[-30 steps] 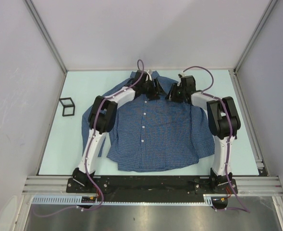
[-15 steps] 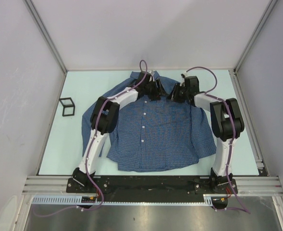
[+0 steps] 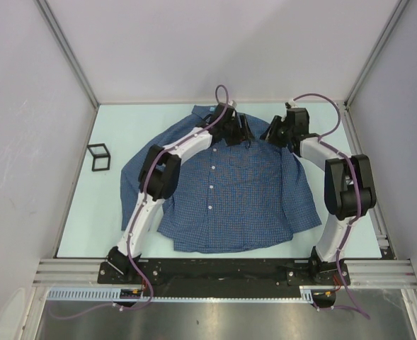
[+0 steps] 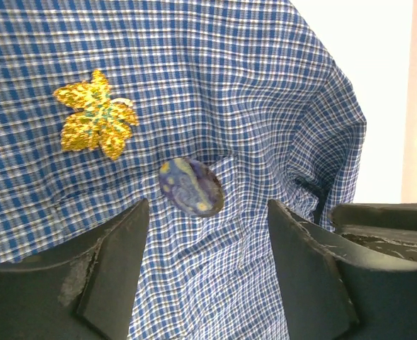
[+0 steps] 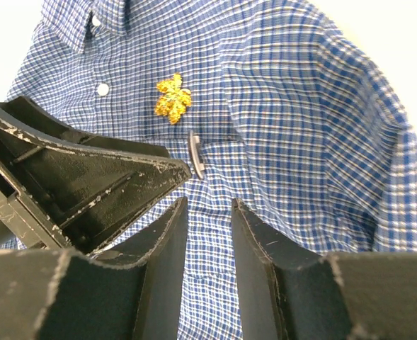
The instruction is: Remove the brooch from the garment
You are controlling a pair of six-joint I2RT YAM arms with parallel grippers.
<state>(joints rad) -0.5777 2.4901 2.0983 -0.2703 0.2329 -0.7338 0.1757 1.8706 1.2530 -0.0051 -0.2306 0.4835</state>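
The garment [image 3: 229,191], a blue checked shirt, lies flat on the table, collar far. A gold glittery leaf-like ornament is on the chest; it also shows in the right wrist view [image 5: 173,97]. The brooch, a round dark blue badge [image 4: 191,186] with yellow swirls, sits on the fabric just below it, seen edge-on in the right wrist view [image 5: 196,154]. My left gripper [image 4: 207,211] is open and empty, low over the cloth, the badge between its fingertips. My right gripper [image 5: 209,202] is open with a narrow gap, empty, right beside the left gripper's finger [image 5: 88,177].
White buttons [image 5: 103,89] run down the placket under the collar [image 5: 88,25]. A small black wire-frame cube [image 3: 99,156] stands on the table left of the shirt. Both grippers [image 3: 242,133] [image 3: 275,133] crowd the shirt's upper chest. Grey walls enclose the table.
Both arms have reached farther and to the right over the shirt's upper chest. The right elbow has swung outward to the right.
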